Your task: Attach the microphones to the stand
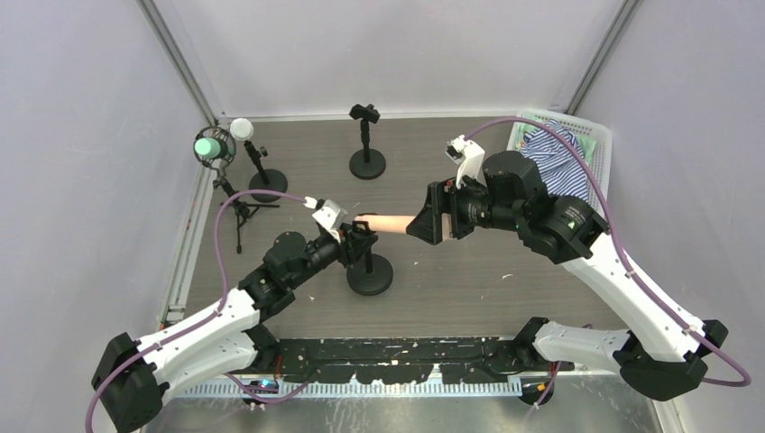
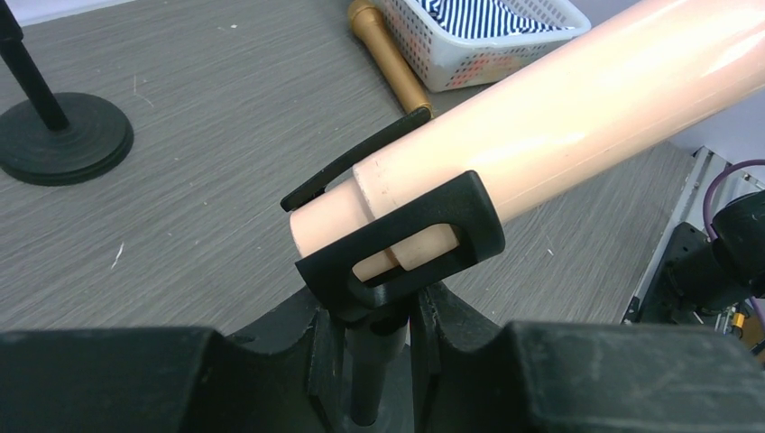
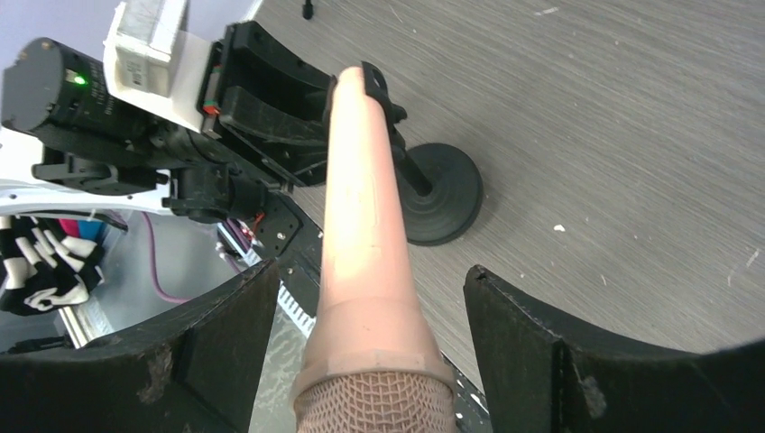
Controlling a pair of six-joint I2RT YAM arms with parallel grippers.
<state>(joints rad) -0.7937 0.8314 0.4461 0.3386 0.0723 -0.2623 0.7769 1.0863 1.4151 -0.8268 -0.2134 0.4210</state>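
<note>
Left gripper (image 2: 372, 347): matte black jaws clamped on the thin round post of the stand (image 1: 371, 276), right under its clip (image 2: 406, 244). The clip is black plastic, a tilted U with a slotted front.

Peach mic (image 2: 559, 108) sits in the clip. It's a smooth glossy tube with a seam ring near the tail. The tail pokes just past the clip, directly above the left jaws, and the body runs up and away toward the right arm. The stand base is a flat black disc on the grey woodgrain table (image 2: 180, 207).

Right gripper (image 3: 365, 271): jaws apart, one on each side of the mic's head end, with a gap showing on both sides and no pad contact visible. The head is peach wire mesh under a flared collar, and the body tapers away from the jaws to the clip. Can't tell what carries the head end.

Beyond the left jaws, the gold mic (image 2: 388, 54) lies flat with a metallic finish, just beside a white lattice basket (image 2: 505, 68) holding striped cloth (image 1: 550, 149).

Farther out there's another disc-base stand (image 1: 367, 161). Far to the left gripper's left, the white mic (image 1: 241, 128) is on a disc stand and the green mic (image 1: 209, 145) is in a ring mount on a tripod.
</note>
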